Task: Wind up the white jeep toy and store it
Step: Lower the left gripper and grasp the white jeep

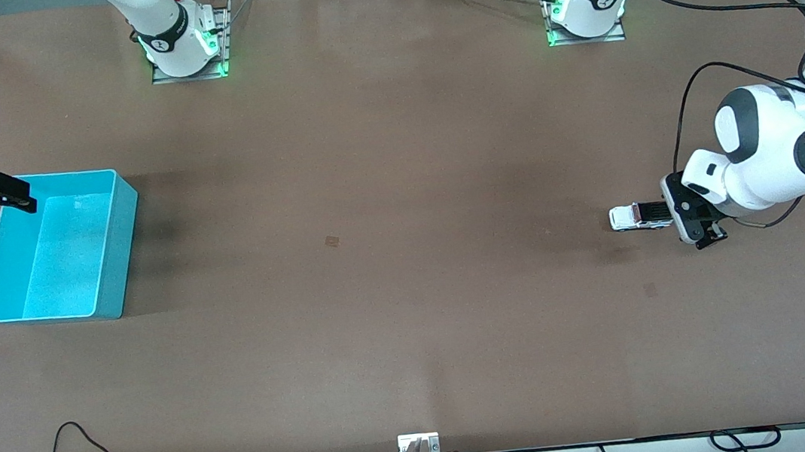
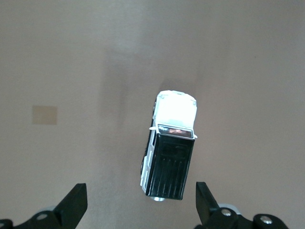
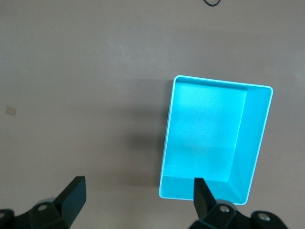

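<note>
Left gripper (image 2: 140, 202), jaws spread, over jeep (image 1: 640, 215) on table at left arm's end, apparently lining up to grasp; right gripper (image 3: 136, 200) waits open by bin (image 1: 114, 251).

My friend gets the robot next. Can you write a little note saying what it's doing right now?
Left gripper: open, low over the jeep, one finger on each side of its back end, not gripping yet.
Right gripper: open, empty, waiting over the edge of the bin.
Jeep: on the table, at the left arm's end.
Bin: at the right arm's end, nothing in it.
Done: the left gripper is lined up on the jeep.
Left: grab the jeep, wind it, put it in the bin.
</note>
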`<state>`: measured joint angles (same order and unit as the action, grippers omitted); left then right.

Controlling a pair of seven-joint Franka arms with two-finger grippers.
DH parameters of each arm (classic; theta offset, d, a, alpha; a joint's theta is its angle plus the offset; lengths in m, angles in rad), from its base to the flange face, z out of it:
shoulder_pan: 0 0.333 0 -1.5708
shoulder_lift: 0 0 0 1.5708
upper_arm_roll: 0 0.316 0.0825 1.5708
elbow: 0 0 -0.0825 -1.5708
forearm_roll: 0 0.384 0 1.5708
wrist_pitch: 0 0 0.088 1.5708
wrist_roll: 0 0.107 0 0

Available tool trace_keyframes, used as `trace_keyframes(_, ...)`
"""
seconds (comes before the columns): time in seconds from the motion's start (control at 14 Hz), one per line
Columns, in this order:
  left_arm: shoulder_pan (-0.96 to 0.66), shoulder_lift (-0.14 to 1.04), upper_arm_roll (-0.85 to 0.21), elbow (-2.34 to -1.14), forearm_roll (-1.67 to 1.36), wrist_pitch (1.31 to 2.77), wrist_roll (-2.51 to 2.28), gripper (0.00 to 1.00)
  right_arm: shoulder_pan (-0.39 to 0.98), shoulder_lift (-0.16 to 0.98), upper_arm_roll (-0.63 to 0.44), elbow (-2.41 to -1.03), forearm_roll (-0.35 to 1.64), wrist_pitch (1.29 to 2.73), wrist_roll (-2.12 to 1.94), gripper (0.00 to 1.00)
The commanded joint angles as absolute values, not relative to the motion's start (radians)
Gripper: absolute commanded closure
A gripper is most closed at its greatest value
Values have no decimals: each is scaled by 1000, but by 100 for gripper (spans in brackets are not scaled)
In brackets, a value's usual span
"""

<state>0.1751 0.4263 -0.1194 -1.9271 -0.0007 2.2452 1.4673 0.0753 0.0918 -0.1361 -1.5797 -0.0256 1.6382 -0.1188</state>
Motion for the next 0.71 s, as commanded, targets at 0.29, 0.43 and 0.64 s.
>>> trace_keyframes(0.29, 186, 408, -156, -2048, 0, 2359, 1638, 0, 71, -3, -141, -1572, -9, 1534, -114, 0)
trace_keyframes(0.43, 186, 408, -156, -2071, 8, 2442, 1675, 0, 71, -6, -141, -1572, -9, 1532, -112, 0)
trace_keyframes(0.64, 187, 408, -156, -2100, 9, 2470, 1712, 0, 71, -8, -141, -1572, -9, 1531, -112, 0)
